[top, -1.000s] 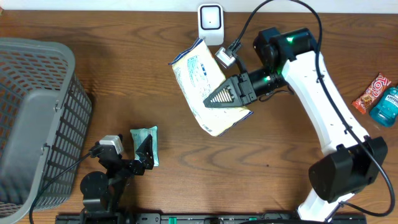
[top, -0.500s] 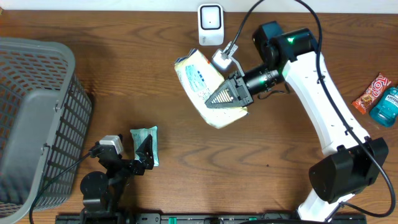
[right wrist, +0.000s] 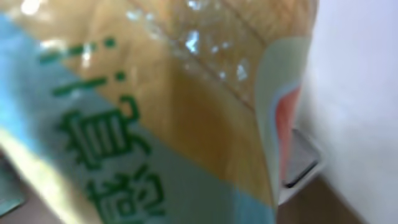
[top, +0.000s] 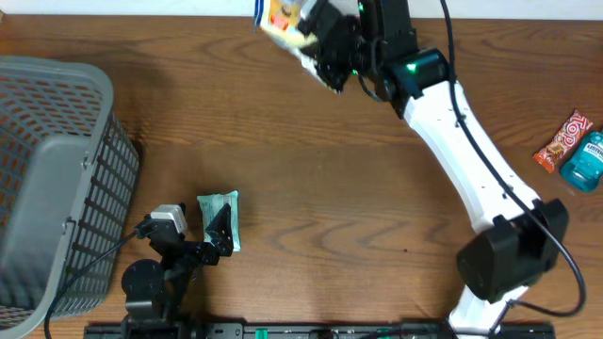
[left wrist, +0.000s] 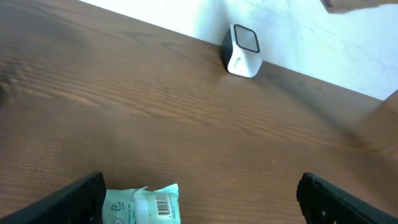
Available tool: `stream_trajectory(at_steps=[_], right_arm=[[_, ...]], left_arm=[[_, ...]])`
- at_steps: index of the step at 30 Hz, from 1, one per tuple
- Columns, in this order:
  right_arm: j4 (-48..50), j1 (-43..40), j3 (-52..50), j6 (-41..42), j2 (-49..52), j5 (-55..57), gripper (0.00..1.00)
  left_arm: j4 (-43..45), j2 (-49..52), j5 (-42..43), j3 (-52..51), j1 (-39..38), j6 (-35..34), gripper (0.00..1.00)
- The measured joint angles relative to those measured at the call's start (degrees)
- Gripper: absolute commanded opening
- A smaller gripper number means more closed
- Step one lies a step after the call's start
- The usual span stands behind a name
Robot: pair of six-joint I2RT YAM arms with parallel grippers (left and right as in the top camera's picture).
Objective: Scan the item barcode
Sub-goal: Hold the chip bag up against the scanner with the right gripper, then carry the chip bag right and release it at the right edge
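Keep the right gripper (top: 318, 40) clamped on the snack bag (top: 280, 15), held at the table's (top: 283, 141) far edge just above the scanner (left wrist: 241, 50); you likely need to angle its barcode downward.

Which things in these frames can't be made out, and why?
Scanner: overhead, hidden under the right gripper and bag; the left wrist view shows it.
Bag: overhead, cut by the top edge; right wrist, too close and blurred, no barcode visible.
Bottle: overhead, cut by the right edge, label too small.
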Motion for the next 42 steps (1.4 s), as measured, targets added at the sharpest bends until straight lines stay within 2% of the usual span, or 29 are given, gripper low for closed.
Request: stream_trajectory(at_steps=[9, 12, 18, 26, 30, 37, 42], right_arm=[[32.26, -0.42, 0.28, 2.97, 17.16, 11.39, 0.01], [35.23, -0.55, 1.6, 4.02, 21.79, 13.57, 0.01], [36.72, -1.22, 11.1, 6.95, 30.38, 14.86, 0.01], [35.71, -1.95, 13.4, 9.49, 33.05, 16.48, 0.01], [29.73, -2.1, 13.81, 13.79, 32.79, 20.83, 0.01], [-1.86, -5.07, 13.99, 19.96, 23.76, 38.42, 0.01], [-16.04, -12.61, 14.49, 22.16, 18.16, 45.75, 0.01]], left_arm=[[0.0, 0.02, 0.0, 0.02, 0.0, -0.02, 0.98], [0.0, 0.02, 0.0, 0.02, 0.0, -0.02, 0.98], [0.0, 0.02, 0.0, 0.0, 0.0, -0.02, 0.98], [0.0, 0.02, 0.0, 0.02, 0.0, -0.02, 0.98], [0.0, 0.02, 0.0, 0.02, 0.0, 0.0, 0.98], [-0.02, 0.02, 0.0, 0.0, 0.0, -0.02, 0.98], [-0.02, 0.02, 0.0, 0.02, 0.0, -0.02, 0.98]])
